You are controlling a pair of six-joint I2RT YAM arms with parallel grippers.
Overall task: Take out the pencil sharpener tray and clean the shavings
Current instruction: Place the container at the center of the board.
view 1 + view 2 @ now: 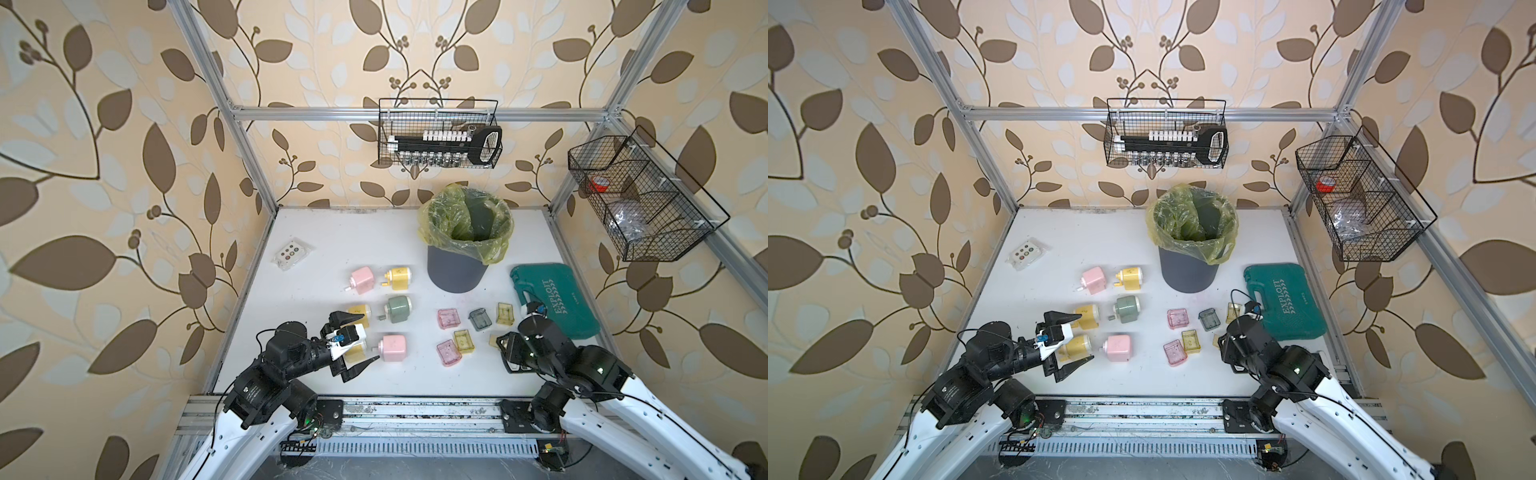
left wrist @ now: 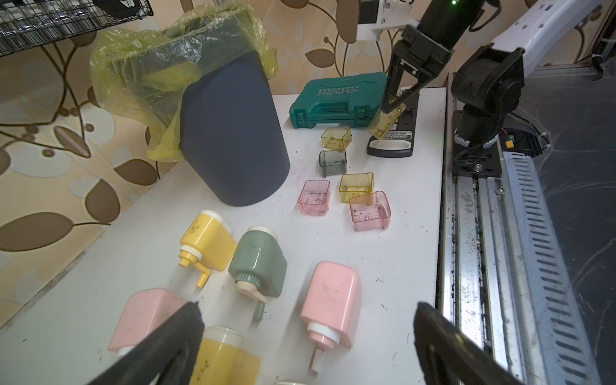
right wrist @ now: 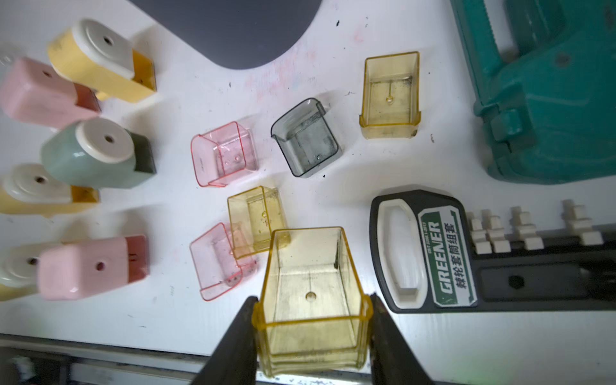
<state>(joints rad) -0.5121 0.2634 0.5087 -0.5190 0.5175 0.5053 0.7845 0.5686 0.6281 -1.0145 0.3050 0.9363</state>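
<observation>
Surrounding smudged white table (image 1: 374, 249), leaf-print wallpaper (image 1: 104, 137)

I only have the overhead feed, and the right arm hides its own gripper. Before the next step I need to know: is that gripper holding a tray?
Observer: Yes. The right wrist view shows the right gripper shut on a yellow tray, one finger on each side wall.
Operator: Is it emptied?
Observer: It looks empty. I see its bare bottom and only dark smudges on one wall.
Operator: How is it sitting?
Observer: In the left wrist view it is tilted, beside the handle end of the black socket holder. I cannot tell whether it is lifted.
</observation>
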